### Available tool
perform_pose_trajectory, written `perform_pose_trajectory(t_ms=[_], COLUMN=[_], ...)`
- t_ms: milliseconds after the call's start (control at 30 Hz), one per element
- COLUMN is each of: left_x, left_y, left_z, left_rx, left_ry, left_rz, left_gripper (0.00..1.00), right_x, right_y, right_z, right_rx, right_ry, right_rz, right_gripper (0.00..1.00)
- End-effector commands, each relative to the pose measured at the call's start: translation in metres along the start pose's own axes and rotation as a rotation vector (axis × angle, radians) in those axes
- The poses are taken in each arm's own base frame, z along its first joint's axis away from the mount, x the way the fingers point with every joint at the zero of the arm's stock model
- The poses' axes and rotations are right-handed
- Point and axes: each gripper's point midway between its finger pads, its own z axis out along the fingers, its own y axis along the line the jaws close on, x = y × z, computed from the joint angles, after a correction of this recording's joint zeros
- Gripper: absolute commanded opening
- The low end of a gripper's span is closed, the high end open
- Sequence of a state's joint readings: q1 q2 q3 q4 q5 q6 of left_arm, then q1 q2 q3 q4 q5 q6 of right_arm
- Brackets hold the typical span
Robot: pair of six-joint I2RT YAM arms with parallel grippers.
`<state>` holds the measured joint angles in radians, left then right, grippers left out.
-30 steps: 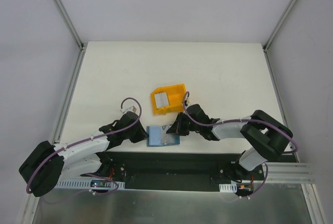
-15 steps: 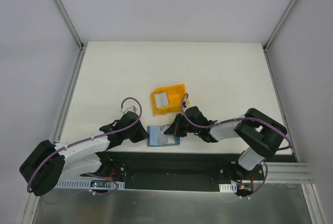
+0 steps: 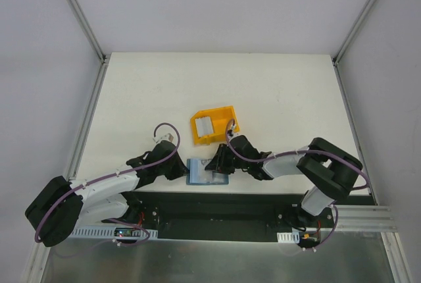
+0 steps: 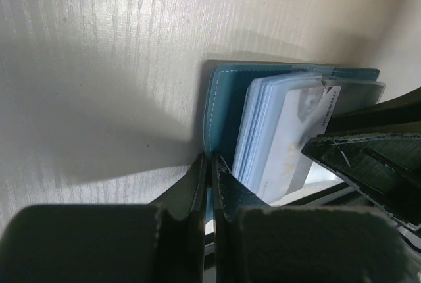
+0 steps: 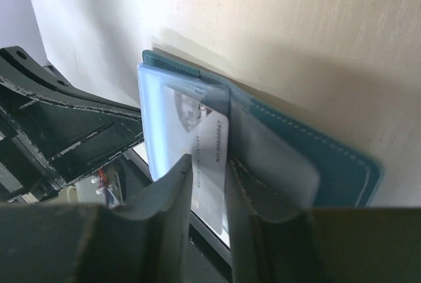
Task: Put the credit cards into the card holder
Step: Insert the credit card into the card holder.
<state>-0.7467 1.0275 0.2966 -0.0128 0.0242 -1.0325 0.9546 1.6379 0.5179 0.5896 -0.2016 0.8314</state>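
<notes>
Two robot arms meet over a teal-blue card holder lying open at the near edge of the white worktop, just in front of a yellow plastic bin. The left tool is clamped fully closed on the left edge of the holder's leather cover, apparently to pin it flat and keep it from sliding while its partner works from the opposite side. The right tool reaches in over the holder's lighter inner side, its jaws standing only a little apart. A pale grey-white credit card shows in the narrow gap between them, but no firm grip on it is evident.

The card's far end is tucked under a clear plastic sleeve, while its near end is bare and points back towards the tool, which suggests it is partly seated rather than fully home. The holder shows white stitching along its border and a fanned stack of translucent pockets, with a printed card face visible through the top one.

In the bin, a pale stack of cards appears to wait its turn. By that reading, the job is under way but not finished.
</notes>
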Motion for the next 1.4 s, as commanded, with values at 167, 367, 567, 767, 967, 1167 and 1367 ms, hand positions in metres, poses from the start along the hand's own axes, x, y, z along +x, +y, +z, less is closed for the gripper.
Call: perform_pose_trajectory(t_ms=[167,367,567,767,967,1167,1367], left_x=[0.013,0.011,0.011,0.009,0.008,0.007,0.008], left_y=[0.021,0.017,0.016,0.011,0.008,0.006,0.006], left_z=[-0.001,0.000,0.001,0.001,0.001,0.001,0.001], left_rx=[-0.066,-0.064,-0.065,-0.055,-0.052,-0.046,-0.045], left_ry=[0.041,0.046,0.051,0.048,0.050,0.048,0.048], left_rz=[0.017,0.028,0.026,0.029,0.031,0.031,0.030], left_gripper=[0.00,0.00,0.00,0.00,0.00,0.00,0.00], right_x=[-0.007,0.003,0.005,0.007,0.015,0.018,0.016], right_y=[-0.017,-0.002,0.013,0.035,0.046,0.056,0.052], right_z=[-0.019,-0.009,-0.002,0.001,0.004,0.005,0.003], right_rx=[0.195,0.153,0.118,0.065,0.051,0.023,0.045], right_ry=[-0.008,0.056,0.076,0.098,0.147,0.175,0.167], right_rz=[-0.127,-0.144,-0.159,-0.184,-0.179,-0.182,-0.200], right_gripper=[0.40,0.40,0.40,0.36,0.29,0.18,0.24])
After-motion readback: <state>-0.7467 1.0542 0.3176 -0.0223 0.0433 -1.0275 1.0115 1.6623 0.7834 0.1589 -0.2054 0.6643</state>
